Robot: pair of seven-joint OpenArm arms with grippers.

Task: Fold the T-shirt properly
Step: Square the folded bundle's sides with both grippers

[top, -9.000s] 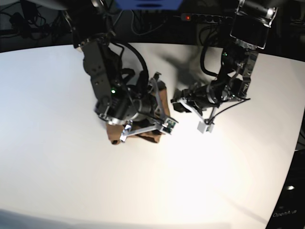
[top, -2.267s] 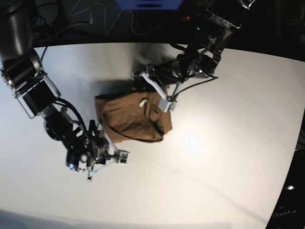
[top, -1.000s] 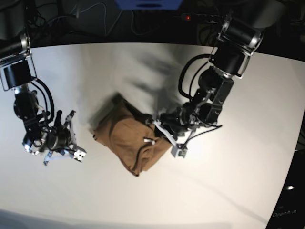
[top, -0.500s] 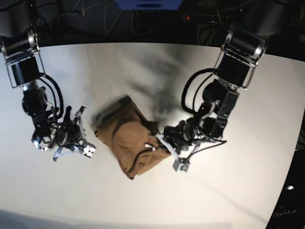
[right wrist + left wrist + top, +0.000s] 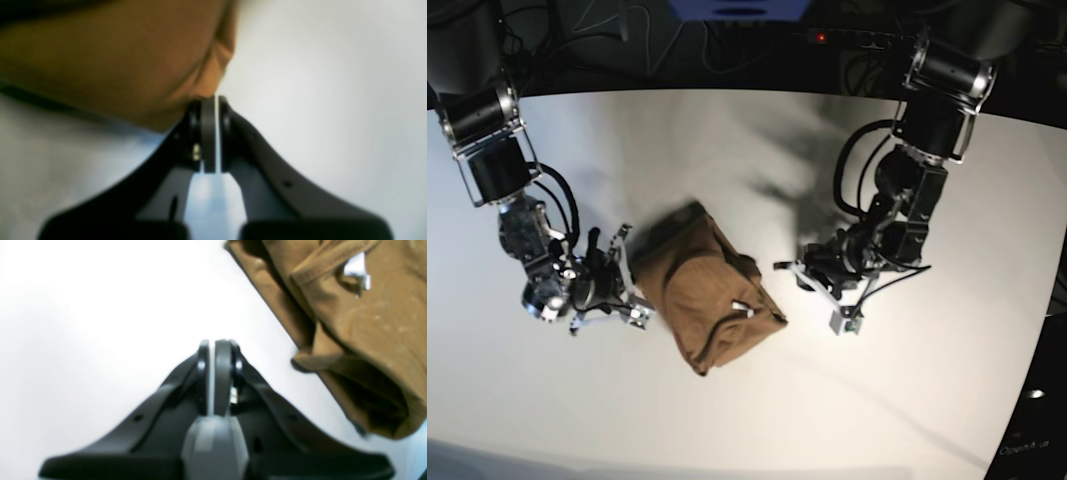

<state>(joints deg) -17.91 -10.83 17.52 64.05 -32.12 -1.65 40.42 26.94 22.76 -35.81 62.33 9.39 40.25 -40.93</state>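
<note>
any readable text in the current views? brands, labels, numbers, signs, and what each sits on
"OpenArm", faint: on the black surface at the base view's lower right edge; last letters blurred, so the ending is my best reading.
White tag on the T-shirt: no print can be made out, in the base or left wrist view.
Wrist views: no legible text.
</note>
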